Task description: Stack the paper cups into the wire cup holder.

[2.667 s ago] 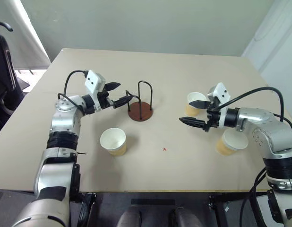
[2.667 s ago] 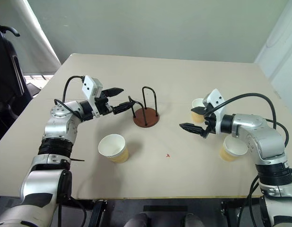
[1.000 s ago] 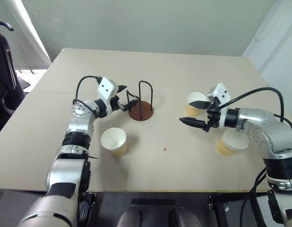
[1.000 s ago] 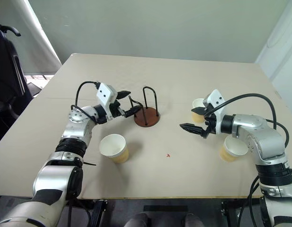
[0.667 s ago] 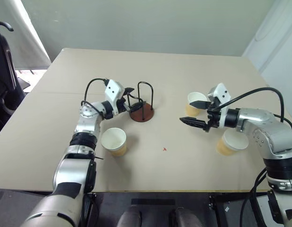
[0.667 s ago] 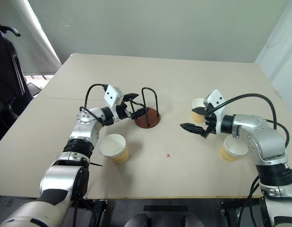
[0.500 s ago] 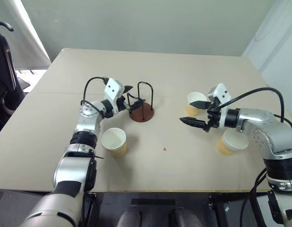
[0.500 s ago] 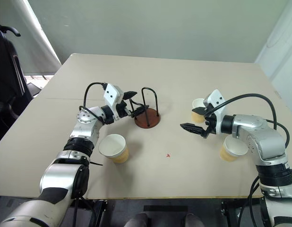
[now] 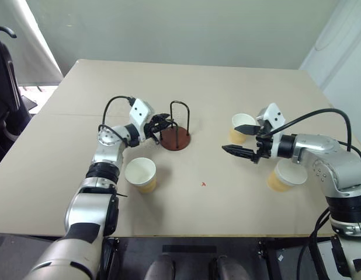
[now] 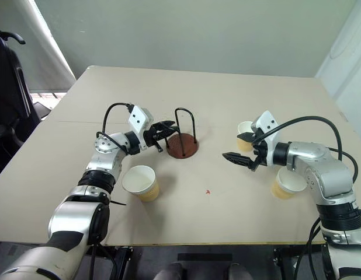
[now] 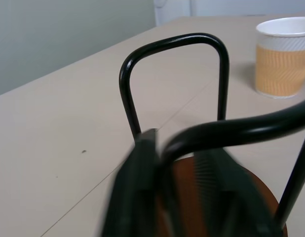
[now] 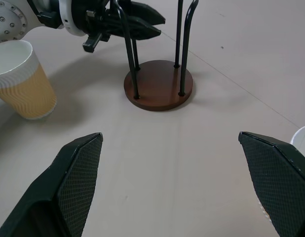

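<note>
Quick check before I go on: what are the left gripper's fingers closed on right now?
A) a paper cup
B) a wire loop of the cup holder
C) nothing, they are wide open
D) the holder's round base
B: in the head and wrist views the left gripper has its fingers pinched on a black wire loop of the cup holder.
</note>
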